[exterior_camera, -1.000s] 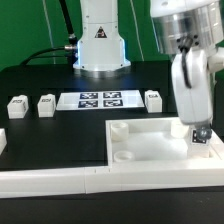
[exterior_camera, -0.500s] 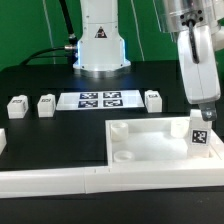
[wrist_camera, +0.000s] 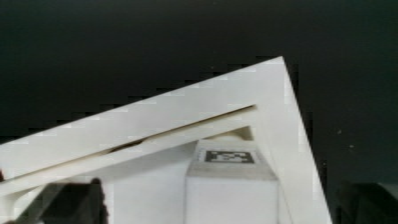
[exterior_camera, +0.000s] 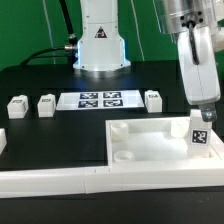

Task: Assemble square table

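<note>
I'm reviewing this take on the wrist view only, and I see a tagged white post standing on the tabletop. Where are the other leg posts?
Observer: Three loose leg posts sit off the square top, beside the marker board. Two are on the exterior view's left and one is on its right.
Operator: Which corner is my post at?
Observer: The standing post is at the front corner on the exterior view's right.

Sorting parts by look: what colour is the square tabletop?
The tabletop is plain white, clearest in the exterior view.
</note>
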Robot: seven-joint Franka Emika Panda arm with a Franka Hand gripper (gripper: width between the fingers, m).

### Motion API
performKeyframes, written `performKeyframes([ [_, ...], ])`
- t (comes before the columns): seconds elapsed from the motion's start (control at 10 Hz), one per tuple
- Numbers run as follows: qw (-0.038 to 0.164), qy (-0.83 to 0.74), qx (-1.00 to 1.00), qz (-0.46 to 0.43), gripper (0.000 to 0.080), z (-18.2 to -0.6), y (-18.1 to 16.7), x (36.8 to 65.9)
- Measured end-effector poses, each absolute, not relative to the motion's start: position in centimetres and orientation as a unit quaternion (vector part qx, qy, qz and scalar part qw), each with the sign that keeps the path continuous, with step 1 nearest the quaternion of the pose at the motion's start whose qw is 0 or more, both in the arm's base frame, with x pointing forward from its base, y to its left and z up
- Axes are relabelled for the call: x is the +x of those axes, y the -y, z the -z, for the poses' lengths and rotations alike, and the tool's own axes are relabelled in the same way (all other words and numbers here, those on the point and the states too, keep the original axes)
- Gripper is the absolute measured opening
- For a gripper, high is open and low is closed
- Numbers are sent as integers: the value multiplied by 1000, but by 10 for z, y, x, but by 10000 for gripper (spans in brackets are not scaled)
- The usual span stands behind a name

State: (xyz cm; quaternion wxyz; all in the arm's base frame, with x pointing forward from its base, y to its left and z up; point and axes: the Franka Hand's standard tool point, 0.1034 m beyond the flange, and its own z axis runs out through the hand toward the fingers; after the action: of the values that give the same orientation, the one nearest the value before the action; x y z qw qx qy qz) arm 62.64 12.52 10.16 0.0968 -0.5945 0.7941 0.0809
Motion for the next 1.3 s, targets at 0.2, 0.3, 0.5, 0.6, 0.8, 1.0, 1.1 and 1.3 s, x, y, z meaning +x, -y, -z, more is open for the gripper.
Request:
performKeyframes([
  [0.2,100,-772,-623,-78,649,-109,-127,615],
  [0.3,99,-763,-635,-76,649,-109,-131,601],
  [0.5,94,-720,-684,-70,649,-107,-138,579],
  [0.6,96,-699,-706,-67,649,-107,-138,580],
  [0.8,99,-656,-746,-61,649,-106,-137,580],
  [1.0,103,-599,-792,-52,649,-104,-137,578],
  [1.1,104,-558,-822,-44,649,-97,-139,569],
  [1.3,106,-482,-869,-28,649,-84,-134,537],
])
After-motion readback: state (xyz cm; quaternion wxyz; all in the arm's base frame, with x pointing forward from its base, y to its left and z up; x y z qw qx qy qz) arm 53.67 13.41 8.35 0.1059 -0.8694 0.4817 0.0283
